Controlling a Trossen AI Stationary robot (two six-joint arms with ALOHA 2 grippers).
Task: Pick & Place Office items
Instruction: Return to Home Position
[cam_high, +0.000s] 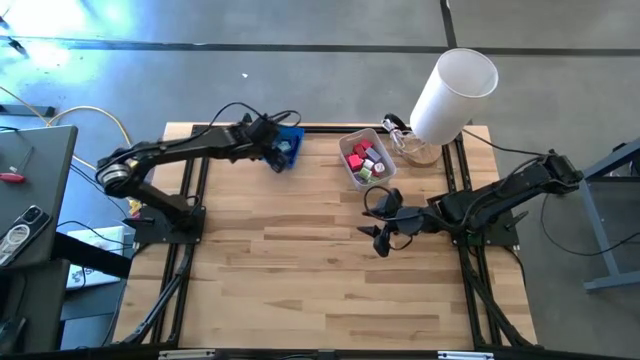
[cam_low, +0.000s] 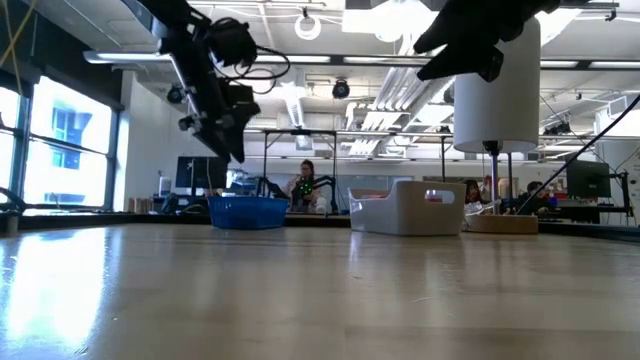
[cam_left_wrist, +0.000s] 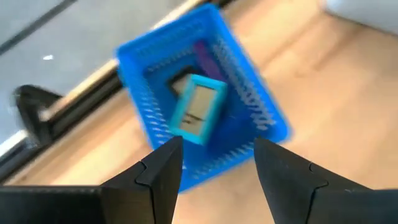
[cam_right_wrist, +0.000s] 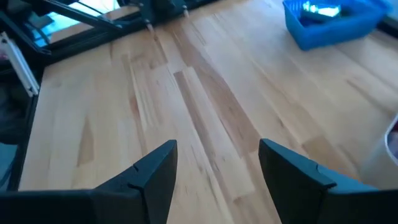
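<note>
We find the left gripper (cam_left_wrist: 217, 142) raised over the blue tray (cam_left_wrist: 137, 56) at the far edge of the desk (cam_high: 300, 290). Its two fingers stand well apart and carry nothing. The tray sits just left of the white bin (cam_high: 350, 172), near it but with a gap between them.

Inside the tray a light blue timer (cam_left_wrist: 198, 109) lies tilted, screen side up, with a purple piece partly visible behind it. We cannot tell what else the tray holds.

The remaining office items (cam_high: 366, 158) that we can see are in the white bin: red, pink, green and white pieces packed together. None are on the open desk surface.

The right gripper (cam_right_wrist: 217, 144) hangs above bare desk, on the near side of the white bin and clear of it. Its fingers are spread wide and empty.

A tall white cylinder (cam_high: 455, 90) on a wooden base stands at the far right corner, just beside the white bin.

In the low view a person (cam_low: 305, 180) sits in the room beyond the desk.
</note>
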